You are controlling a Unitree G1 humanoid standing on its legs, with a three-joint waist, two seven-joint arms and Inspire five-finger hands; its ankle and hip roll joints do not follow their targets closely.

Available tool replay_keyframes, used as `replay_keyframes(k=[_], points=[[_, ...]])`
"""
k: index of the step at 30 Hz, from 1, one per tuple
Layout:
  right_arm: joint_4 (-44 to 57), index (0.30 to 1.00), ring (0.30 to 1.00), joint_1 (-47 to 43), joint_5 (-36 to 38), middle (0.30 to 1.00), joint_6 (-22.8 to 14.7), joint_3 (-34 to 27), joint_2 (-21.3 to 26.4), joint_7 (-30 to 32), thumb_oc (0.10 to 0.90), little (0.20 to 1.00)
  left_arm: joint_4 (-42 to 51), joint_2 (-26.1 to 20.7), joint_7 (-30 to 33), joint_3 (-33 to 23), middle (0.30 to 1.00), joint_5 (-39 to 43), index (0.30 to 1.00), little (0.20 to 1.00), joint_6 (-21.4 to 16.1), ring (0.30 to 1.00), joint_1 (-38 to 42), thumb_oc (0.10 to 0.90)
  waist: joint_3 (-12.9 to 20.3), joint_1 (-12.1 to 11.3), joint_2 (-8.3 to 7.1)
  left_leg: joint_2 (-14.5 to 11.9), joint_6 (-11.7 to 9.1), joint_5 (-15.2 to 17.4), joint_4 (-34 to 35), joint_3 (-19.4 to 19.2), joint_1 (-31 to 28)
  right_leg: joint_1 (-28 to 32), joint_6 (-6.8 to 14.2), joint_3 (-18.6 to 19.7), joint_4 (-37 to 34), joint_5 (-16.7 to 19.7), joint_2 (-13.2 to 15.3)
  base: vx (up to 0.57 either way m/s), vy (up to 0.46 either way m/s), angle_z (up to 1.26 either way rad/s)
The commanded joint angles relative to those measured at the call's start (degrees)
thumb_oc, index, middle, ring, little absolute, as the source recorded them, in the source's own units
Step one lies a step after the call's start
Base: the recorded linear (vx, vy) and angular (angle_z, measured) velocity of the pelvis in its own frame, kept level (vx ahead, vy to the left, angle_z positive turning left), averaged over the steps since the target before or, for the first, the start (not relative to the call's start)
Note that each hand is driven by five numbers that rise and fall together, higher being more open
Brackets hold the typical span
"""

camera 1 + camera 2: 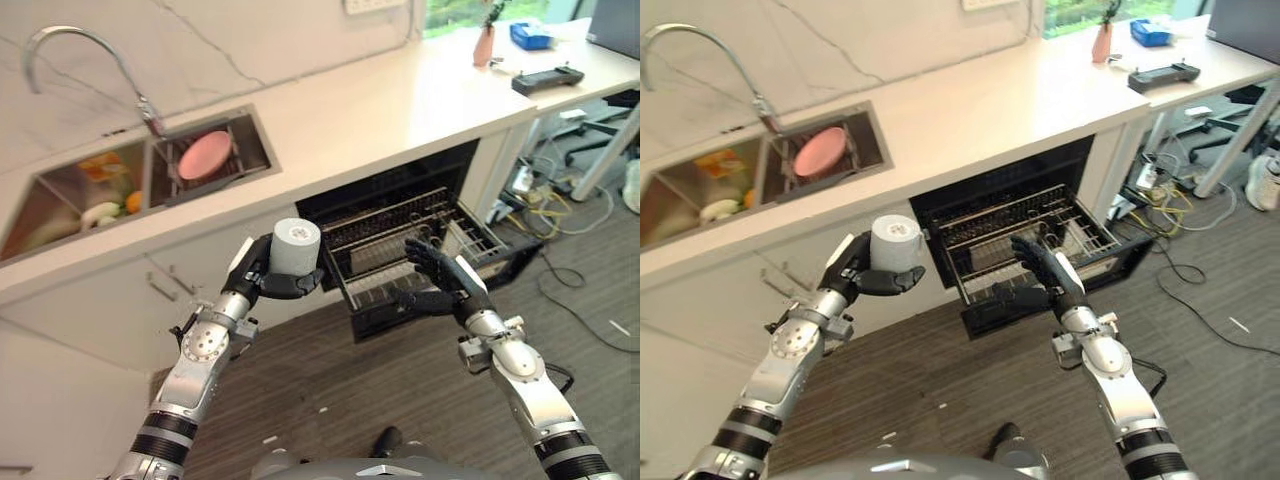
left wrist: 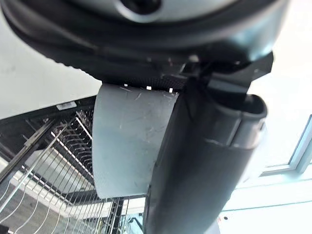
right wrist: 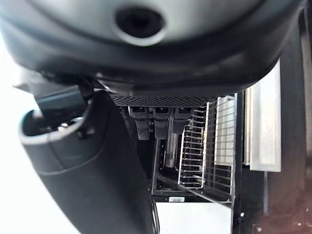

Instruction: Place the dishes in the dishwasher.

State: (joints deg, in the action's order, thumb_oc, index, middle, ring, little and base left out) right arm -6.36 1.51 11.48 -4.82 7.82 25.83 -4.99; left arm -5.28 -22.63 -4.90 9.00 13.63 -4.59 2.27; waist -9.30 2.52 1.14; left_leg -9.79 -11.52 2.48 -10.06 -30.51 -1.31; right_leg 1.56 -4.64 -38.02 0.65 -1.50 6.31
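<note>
A grey cup (image 1: 296, 246) is held upside down in my left hand (image 1: 262, 272), thumb and fingers curled round it; in the left wrist view the cup (image 2: 129, 136) shows above the rack wires. It hangs just left of the open dishwasher's pulled-out wire rack (image 1: 400, 240). My right hand (image 1: 440, 280) hovers over the rack's front with fingers straight and nothing in it. A pink plate (image 1: 205, 154) stands in the sink's right basin (image 1: 255, 140).
The left sink basin (image 1: 60, 200) holds several more items. A curved tap (image 1: 75, 40) rises behind the sink. The counter (image 1: 400, 100) carries a small vase (image 1: 484, 45) and a black device (image 1: 547, 79). Cables (image 1: 560, 215) lie on the floor at right.
</note>
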Motion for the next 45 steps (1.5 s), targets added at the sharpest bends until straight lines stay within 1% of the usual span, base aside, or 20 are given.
replay_keyframes(k=[1, 3, 4, 6, 8, 13, 15, 17, 18, 19, 21, 22, 23, 24, 25, 30, 34, 37, 41, 45], points=[[3.84, 0.900, 0.900, -5.57, 4.01, 0.900, -5.46, -0.44, -0.08, 0.01, 0.800, 0.900, 5.99, -3.10, 0.94, -2.48, 0.300, 3.60, 0.300, 0.300, -5.75, 0.300, 2.16, 0.400, 3.29, -2.74, 0.33, -5.73, 1.03, -8.42, 1.95, 2.96, 0.22, 4.11, 9.85, -3.03, -5.35, -1.59, 5.48, 0.15, 0.144, -0.95], [3.76, 0.900, 0.900, -5.62, 4.08, 0.900, -5.49, -0.35, -0.06, -0.01, 0.800, 0.900, 6.01, -3.10, 0.91, -2.56, 0.300, 3.61, 0.300, 0.300, -5.77, 0.300, 2.06, 0.400, 3.26, -2.84, 0.37, -5.79, 0.75, -9.14, 2.72, 2.79, -0.22, 4.12, 9.70, -2.84, -5.40, -1.62, 5.24, 0.10, 0.098, -0.89], [4.06, 0.900, 0.900, -5.47, 3.70, 0.900, -5.51, -0.08, 0.86, -0.41, 0.800, 0.900, 6.41, -3.64, 0.64, -3.08, 0.300, 2.59, 0.300, 0.300, -6.05, 0.300, 1.11, 0.400, 3.18, -1.62, 2.42, -7.44, -0.15, -11.86, 7.99, -0.22, -3.92, 4.93, 10.21, -1.35, -5.21, -1.61, 4.35, 0.19, 0.241, -0.55], [4.81, 0.900, 0.900, -5.09, 3.54, 0.900, -5.19, 0.48, 0.91, -0.87, 0.800, 0.900, 6.73, -3.18, 0.39, -2.60, 0.300, 2.39, 0.300, 0.300, -5.89, 0.300, 0.78, 0.400, 3.65, -1.44, 3.99, -4.65, 0.73, -9.31, 10.19, 0.72, -5.47, 5.40, 10.34, -0.06, -5.05, -1.08, 4.39, 0.21, 0.321, -0.27], [4.56, 0.900, 0.900, -4.63, 3.96, 0.900, -4.81, 1.03, 0.36, -1.57, 0.800, 0.900, 7.24, -3.32, -0.16, -1.90, 0.300, 2.11, 0.300, 0.300, -5.94, 0.300, 1.01, 0.400, 3.85, -1.08, 4.65, -2.58, 1.23, -8.09, 11.77, 1.85, -5.99, 6.02, 10.46, 0.38, -4.43, -0.49, 5.06, 0.14, 0.281, -0.25], [4.67, 0.900, 0.900, -3.60, 4.58, 0.900, -3.61, 2.22, -1.58, -3.61, 0.800, 0.900, 7.77, -3.74, -0.58, -1.40, 0.300, 1.47, 0.300, 0.300, -6.20, 0.300, 1.76, 0.400, 4.26, -1.12, 4.33, 2.19, 4.14, -5.58, 14.71, 0.77, -8.22, 6.70, 12.00, 0.79, -1.36, 0.18, 8.00, 0.13, 0.267, 0.03], [5.10, 0.900, 0.900, -3.94, 4.01, 0.900, -3.50, 2.28, -1.94, -4.09, 0.800, 0.900, 8.00, -3.81, -0.72, -1.28, 0.300, 1.40, 0.300, 0.300, -6.34, 0.300, 2.27, 0.400, 4.17, -1.44, 4.06, 3.97, 5.93, -4.15, 14.92, 0.53, -8.42, 6.41, 13.06, 0.53, 2.54, -0.14, 10.06, 0.11, 0.285, 0.06], [5.41, 0.900, 0.900, -4.69, 4.15, 0.900, -3.53, 2.31, -2.63, -4.40, 0.800, 0.900, 8.26, -4.16, -0.61, -1.22, 0.300, 1.45, 0.300, 0.300, -6.37, 0.300, 3.01, 0.400, 3.45, -1.51, 4.04, 5.53, 7.91, -2.49, 15.06, 0.42, -9.21, 3.98, 14.73, 0.84, 11.46, 0.18, 14.12, 0.11, 0.280, 0.10], [5.41, 0.900, 0.900, -4.77, 4.16, 0.900, -3.51, 2.31, -2.64, -4.41, 0.800, 0.900, 8.25, -4.18, -0.60, -1.26, 0.300, 1.46, 0.300, 0.300, -6.36, 0.300, 3.08, 0.400, 3.37, -1.53, 3.88, 5.88, 8.14, -2.27, 15.06, 0.37, -9.24, 3.54, 15.03, 1.14, 12.48, -0.11, 14.78, 0.14, 0.314, 0.02], [6.05, 0.900, 0.900, -4.84, 5.14, 0.900, -3.20, 2.80, -3.55, -5.23, 0.800, 0.900, 8.08, -4.70, -0.07, -0.60, 0.300, 1.22, 0.300, 0.300, -6.44, 0.300, 4.01, 0.400, 2.26, -0.53, 3.08, 7.50, 9.76, -1.03, 15.06, 1.00, -10.18, -0.03, 17.60, 4.18, 21.64, 3.45, 18.63, 0.10, 0.223, 0.05], [6.63, 0.900, 0.900, -4.68, 6.33, 0.900, -3.16, 2.71, -3.96, -5.53, 0.800, 0.900, 7.73, -4.92, 0.36, -0.34, 0.300, 0.62, 0.300, 0.300, -6.37, 0.300, 5.17, 0.400, 1.73, 0.08, 2.62, 7.48, 10.30, -0.15, 15.06, 1.52, -10.42, -2.98, 17.38, 8.04, 24.91, 2.88, 18.76, 0.07, 0.125, 0.04], [6.67, 0.900, 0.900, -4.72, 6.39, 0.900, -3.13, 2.67, -3.96, -5.55, 0.800, 0.900, 7.64, -4.93, 0.40, -0.31, 0.300, 0.59, 0.300, 0.300, -6.38, 0.300, 5.30, 0.400, 1.76, -0.13, 2.57, 7.52, 10.31, -0.10, 15.06, 1.33, -10.36, -3.32, 17.33, 8.33, 25.15, 2.77, 18.80, 0.06, -0.088, 0.03], [7.41, 0.900, 0.900, -4.54, 8.85, 0.900, -2.97, 2.75, -4.00, -6.01, 0.800, 0.900, 6.62, -3.98, 1.49, 0.50, 0.300, 0.61, 0.300, 0.300, -6.82, 0.300, 6.53, 0.400, 1.99, -0.43, 1.65, 7.20, 9.50, -0.60, 15.06, 2.28, -9.38, -3.77, 15.44, 10.38, 16.19, 0.87, 15.51, 0.05, -0.152, 0.01], [7.92, 0.900, 0.900, -4.31, 9.68, 0.900, -3.41, 2.61, -4.02, -5.81, 0.800, 0.900, 6.30, -3.75, 1.53, 0.93, 0.300, 0.60, 0.300, 0.300, -6.96, 0.300, 7.23, 0.400, 2.22, -0.47, 1.39, 6.79, 9.09, -0.97, 15.06, 2.65, -8.91, -3.35, 15.36, 10.93, 11.81, 0.89, 13.88, 0.08, -0.187, -0.15], [8.98, 0.900, 0.900, -3.91, 11.00, 0.900, -3.23, 2.31, -4.23, -6.36, 0.800, 0.900, 6.14, -3.79, 1.66, 0.68, 0.300, 0.17, 0.300, 0.300, -7.02, 0.300, 7.40, 0.400, 2.59, -0.59, 1.29, 6.21, 8.83, -1.14, 15.06, 2.08, -8.85, -2.39, 15.97, 10.23, 9.12, 1.60, 13.26, 0.07, -0.126, -0.07], [11.25, 0.900, 0.900, -2.86, 20.63, 0.900, -3.37, 3.71, -6.13, -8.40, 0.800, 0.900, 3.37, -2.08, 2.25, 3.35, 0.300, -1.13, 0.300, 0.300, -7.80, 0.300, 10.08, 0.400, 5.19, -0.74, -0.18, 5.76, 8.08, -1.78, 15.06, 1.15, -8.65, 1.50, 15.02, 8.13, 1.02, 2.71, 9.73, 0.09, -0.112, 0.06], [12.77, 0.900, 0.900, -2.38, 24.36, 0.900, -3.40, 4.07, -6.59, -8.80, 0.800, 0.900, 3.13, -1.78, 2.55, 4.04, 0.300, -1.71, 0.300, 0.300, -8.04, 0.300, 10.77, 0.400, 5.92, -0.69, -0.52, 5.32, 7.62, -1.95, 15.06, 0.74, -8.95, 3.46, 14.65, 7.39, -2.03, 3.20, 8.19, 0.07, -0.086, -0.05], [16.43, 0.900, 0.900, -1.64, 32.34, 0.900, -2.52, 6.28, -6.72, -10.54, 0.800, 0.900, 0.22, 1.21, 5.44, 6.24, 0.300, -4.12, 0.300, 0.300, -8.16, 0.300, 14.51, 0.400, 6.98, 0.27, -0.81, 4.50, 6.58, -1.88, 15.06, -0.50, -10.31, 5.39, 13.96, 7.85, -5.55, 2.53, 5.58, 0.12, -0.151, -0.18], [17.70, 0.900, 0.900, -2.27, 32.61, 0.900, -2.94, 7.38, -5.59, -10.35, 0.800, 0.900, -1.99, 2.96, 7.47, 8.66, 0.300, -6.46, 0.300, 0.300, -8.67, 0.300, 18.03, 0.400, 6.99, 0.86, -0.68, 4.17, 6.25, -1.95, 14.98, -1.35, -10.80, 5.08, 13.79, 8.54, -5.65, 2.10, 4.82, 0.03, -0.068, -0.23], [18.98, 0.900, 0.900, -5.83, 33.66, 0.900, -3.47, 10.55, -6.15, -7.32, 0.800, 0.900, -5.11, 5.01, 10.94, 12.52, 0.300, -9.86, 0.300, 0.300, -8.33, 0.300, 22.44, 0.400, 6.97, 1.69, -0.30, 4.22, 6.23, -1.99, 14.89, -2.59, -11.18, 4.29, 13.62, 9.74, -5.65, 2.14, 4.33, 0.01, -0.040, -0.15]])
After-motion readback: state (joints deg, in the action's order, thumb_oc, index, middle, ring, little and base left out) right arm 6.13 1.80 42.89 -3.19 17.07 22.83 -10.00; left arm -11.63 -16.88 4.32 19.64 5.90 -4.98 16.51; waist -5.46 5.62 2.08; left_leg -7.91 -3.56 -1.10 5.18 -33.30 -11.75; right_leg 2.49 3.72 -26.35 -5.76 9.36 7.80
